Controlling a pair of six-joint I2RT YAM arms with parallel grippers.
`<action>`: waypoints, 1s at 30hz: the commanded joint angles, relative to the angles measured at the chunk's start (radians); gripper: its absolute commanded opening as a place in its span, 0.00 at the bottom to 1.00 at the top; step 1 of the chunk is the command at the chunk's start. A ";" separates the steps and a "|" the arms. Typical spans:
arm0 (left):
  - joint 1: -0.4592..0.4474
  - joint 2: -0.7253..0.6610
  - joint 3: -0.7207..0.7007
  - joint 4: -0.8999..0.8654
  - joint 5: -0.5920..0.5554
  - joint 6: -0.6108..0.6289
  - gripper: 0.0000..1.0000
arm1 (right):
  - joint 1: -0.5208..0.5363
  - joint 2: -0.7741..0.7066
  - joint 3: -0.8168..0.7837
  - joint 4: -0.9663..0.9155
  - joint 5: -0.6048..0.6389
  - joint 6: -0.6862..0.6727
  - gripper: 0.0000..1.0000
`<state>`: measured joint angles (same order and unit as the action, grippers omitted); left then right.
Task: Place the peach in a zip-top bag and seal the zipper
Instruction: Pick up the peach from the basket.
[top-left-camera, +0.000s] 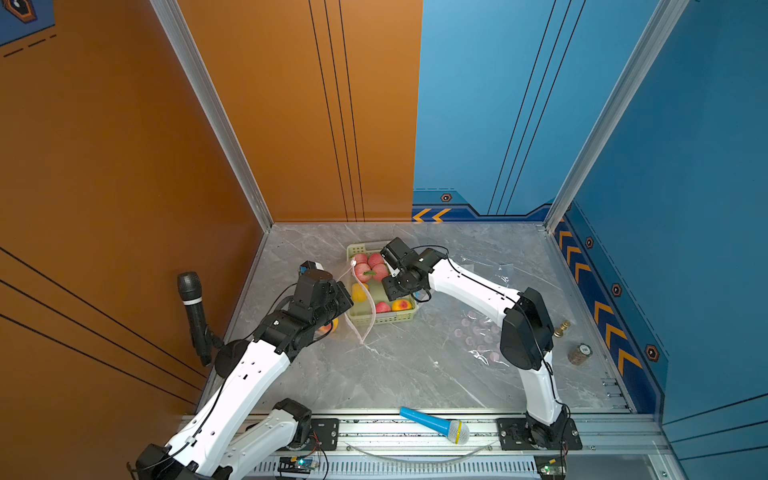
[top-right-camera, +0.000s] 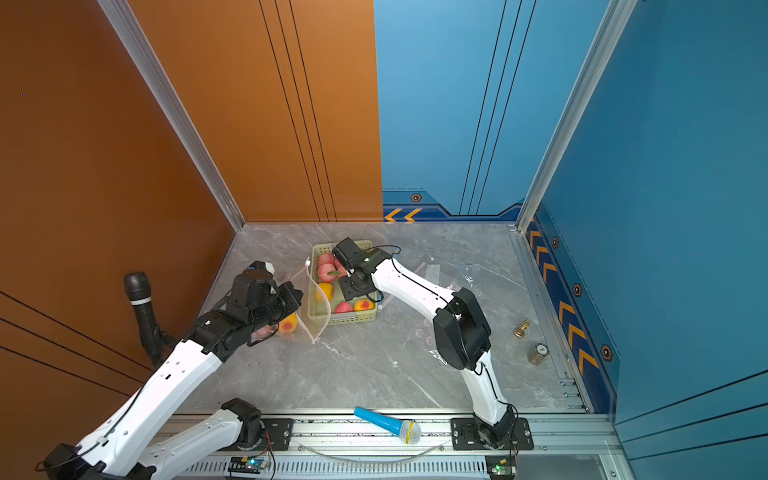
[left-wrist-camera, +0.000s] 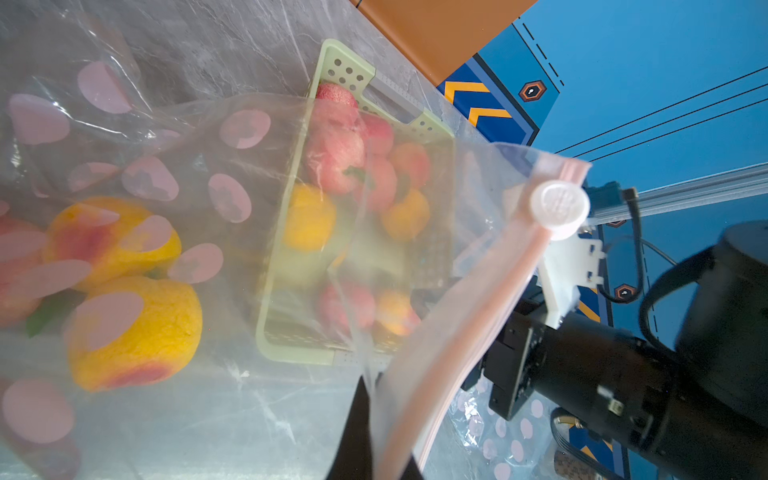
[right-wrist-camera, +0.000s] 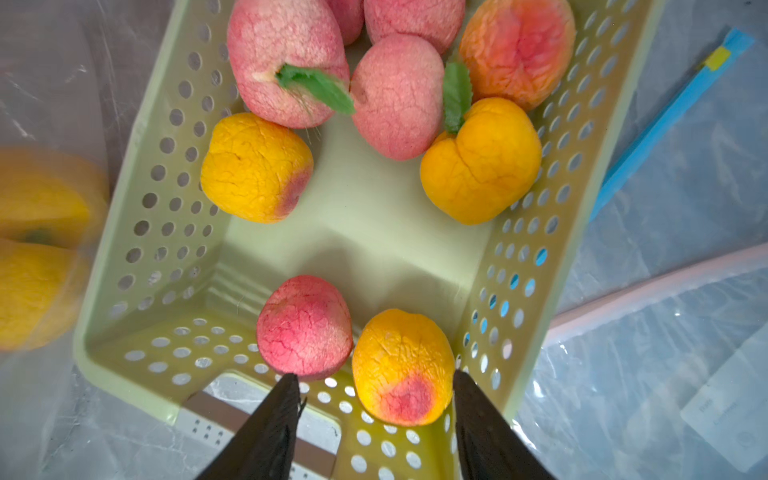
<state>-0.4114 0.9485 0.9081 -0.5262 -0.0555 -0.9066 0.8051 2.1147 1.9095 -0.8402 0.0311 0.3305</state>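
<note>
Wrist views alone show left gripper (left-wrist-camera: 360, 392) pinching zip-top bag (left-wrist-camera: 478, 316), right gripper (right-wrist-camera: 376, 380) spread around yellow peach (right-wrist-camera: 399, 353).

I count one green basket (right-wrist-camera: 137, 232) holding nine peaches (right-wrist-camera: 397, 95) (five pink, four yellow-orange, one pink barely in view), and two more yellow peaches (left-wrist-camera: 133, 332) inside one dotted zip-top bag (left-wrist-camera: 469, 332). A black microphone (top-left-camera: 192, 307) and a blue microphone (top-left-camera: 432, 424) make two, and two others lie spare, a dotted bag (top-left-camera: 478, 332) and a blue-zippered bag (right-wrist-camera: 665, 124)
</note>
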 joint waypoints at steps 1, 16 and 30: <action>0.010 -0.018 -0.016 0.010 -0.001 0.003 0.00 | 0.008 0.046 0.054 -0.115 0.042 -0.040 0.59; 0.014 -0.012 -0.019 0.010 0.001 0.003 0.00 | 0.047 0.142 0.153 -0.259 0.143 -0.080 0.59; 0.016 -0.018 -0.020 0.009 0.002 0.002 0.00 | 0.056 0.232 0.226 -0.332 0.174 -0.102 0.58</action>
<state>-0.4049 0.9451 0.9020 -0.5236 -0.0555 -0.9066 0.8532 2.3234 2.1071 -1.1042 0.1631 0.2424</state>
